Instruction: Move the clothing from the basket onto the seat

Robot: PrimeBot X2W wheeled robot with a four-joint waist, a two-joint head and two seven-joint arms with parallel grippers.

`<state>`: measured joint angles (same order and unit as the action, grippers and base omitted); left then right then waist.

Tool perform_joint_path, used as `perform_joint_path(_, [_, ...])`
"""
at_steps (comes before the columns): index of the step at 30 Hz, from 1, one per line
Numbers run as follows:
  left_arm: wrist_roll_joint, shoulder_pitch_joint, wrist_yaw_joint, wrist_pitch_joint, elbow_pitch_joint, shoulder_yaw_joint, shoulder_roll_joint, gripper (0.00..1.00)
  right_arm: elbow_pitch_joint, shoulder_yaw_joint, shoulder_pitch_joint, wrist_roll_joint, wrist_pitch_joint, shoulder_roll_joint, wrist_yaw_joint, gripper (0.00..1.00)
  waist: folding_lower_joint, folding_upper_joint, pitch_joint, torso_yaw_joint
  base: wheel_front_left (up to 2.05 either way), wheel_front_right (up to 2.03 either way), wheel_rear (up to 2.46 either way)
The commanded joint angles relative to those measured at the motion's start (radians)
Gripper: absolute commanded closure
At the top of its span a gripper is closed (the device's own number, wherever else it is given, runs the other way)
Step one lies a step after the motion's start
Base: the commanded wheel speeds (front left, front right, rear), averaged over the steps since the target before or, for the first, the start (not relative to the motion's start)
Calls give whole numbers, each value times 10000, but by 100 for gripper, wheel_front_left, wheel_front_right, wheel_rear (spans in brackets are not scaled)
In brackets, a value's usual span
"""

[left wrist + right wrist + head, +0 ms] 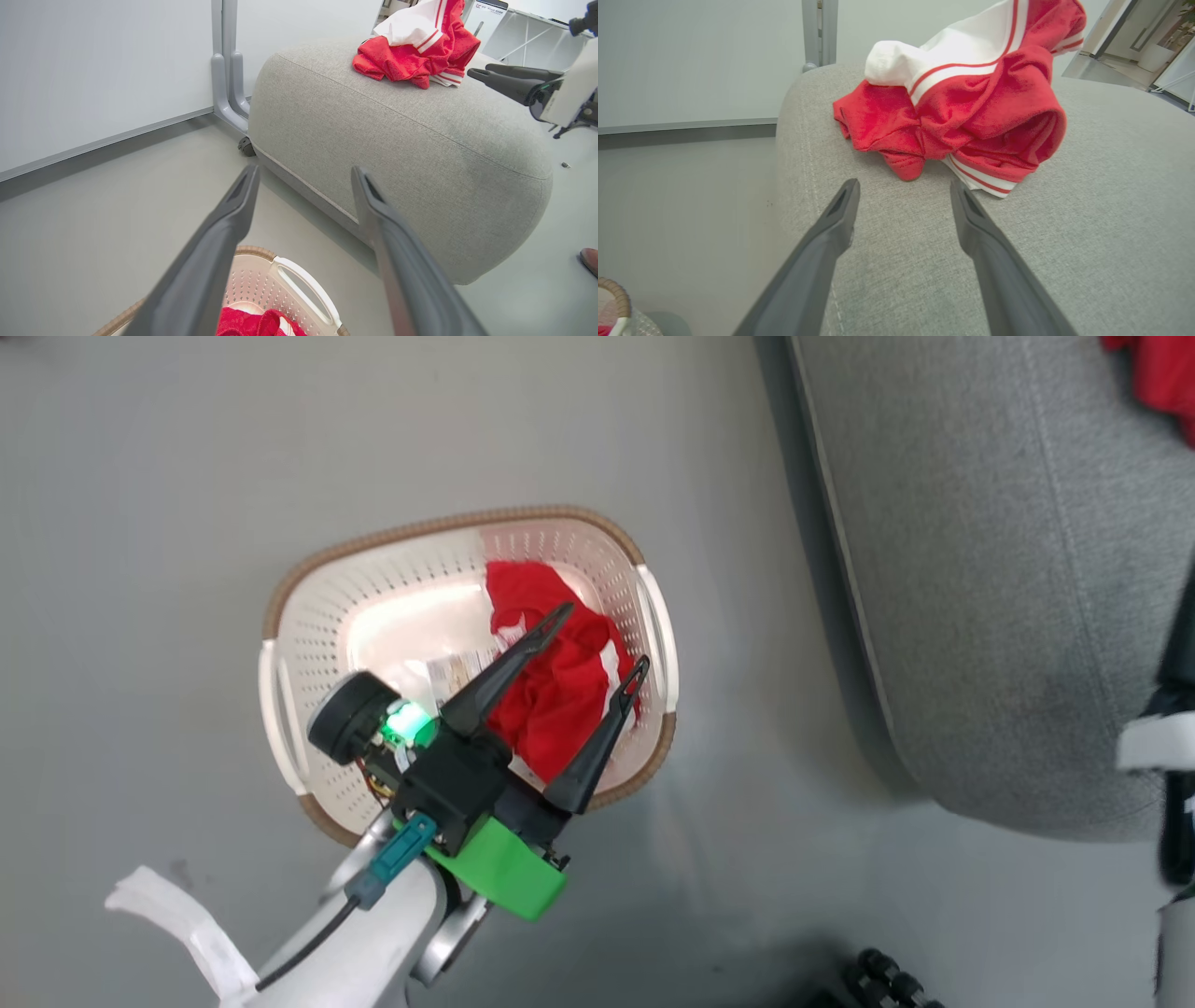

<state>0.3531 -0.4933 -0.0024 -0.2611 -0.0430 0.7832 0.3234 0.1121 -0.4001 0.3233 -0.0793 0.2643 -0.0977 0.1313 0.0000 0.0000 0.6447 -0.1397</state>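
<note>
We log a smooth, pale grey floor [187,476], seamless, with a dull sheen under soft, even light. A darker band of shadow runs along the foot of the seat [980,569], a large grey woven-fabric piece with rounded edges and a stitched seam.

Behind it, in the left wrist view, we note a big white panel [103,70] in a grey frame. Its upright post [224,46] curves down to a small dark castor [246,147] on the floor. At the far right of that view stands a white open-frame rack [527,35], too small for us to read in detail.

The right wrist view gives a bright opening [1125,60] at top right, and beyond it a white pot [1153,58], blurred.
</note>
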Motion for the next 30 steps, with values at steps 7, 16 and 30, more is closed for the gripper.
perform_joint_path(7, [-63, 2109, 124, -32, -195, -1885, -1193, 0, -13, 1922, -1481, -290, 2, 101, -10, 0, 0, 0, -3551, 1379, 0, 0, 0])
perform_joint_path(16, [-706, 4471, 82, -35, -500, -4359, -2167, 0, 358, 3730, -2698, -585, 2, 232, -10, 0, 0, 0, -5937, 2254, 0, 0, 0])
perform_joint_path(30, [-1738, 6794, -354, -34, 842, -6922, -2690, 0, -608, 4541, -3928, -718, 2, 408, -10, 0, 0, 0, -7195, 2352, 0, 0, 0])
